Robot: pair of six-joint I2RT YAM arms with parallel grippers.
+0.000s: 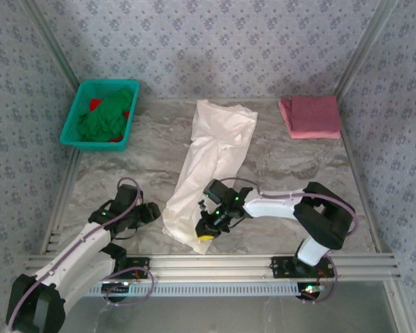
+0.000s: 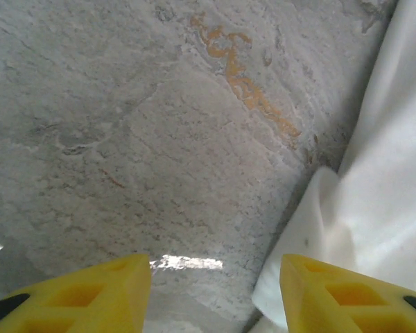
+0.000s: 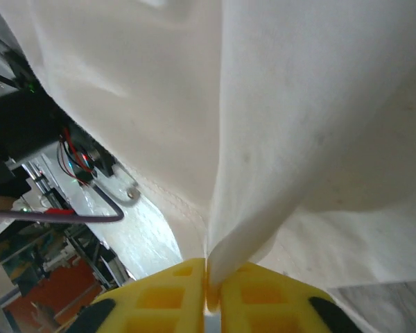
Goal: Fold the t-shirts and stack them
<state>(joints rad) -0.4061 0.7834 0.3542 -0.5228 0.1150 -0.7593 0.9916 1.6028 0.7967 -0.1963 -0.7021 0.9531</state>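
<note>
A cream-white t-shirt (image 1: 211,159) lies as a long strip down the middle of the table, its near end by the front rail. My right gripper (image 1: 206,232) is at that near end. In the right wrist view its yellow fingers (image 3: 211,281) are shut on a raised fold of the white cloth (image 3: 298,104). My left gripper (image 1: 152,211) hovers just left of the shirt's near end, open (image 2: 215,277), with bare table between its fingers and the shirt's edge (image 2: 388,173) beside the right finger. A dusty pink t-shirt (image 1: 310,116) lies folded at the back right.
A teal mesh basket (image 1: 72,114) at the back left holds green and red cloth (image 1: 104,118). Patterned walls close in the table on three sides. An aluminium rail (image 1: 215,262) runs along the near edge by the arm bases.
</note>
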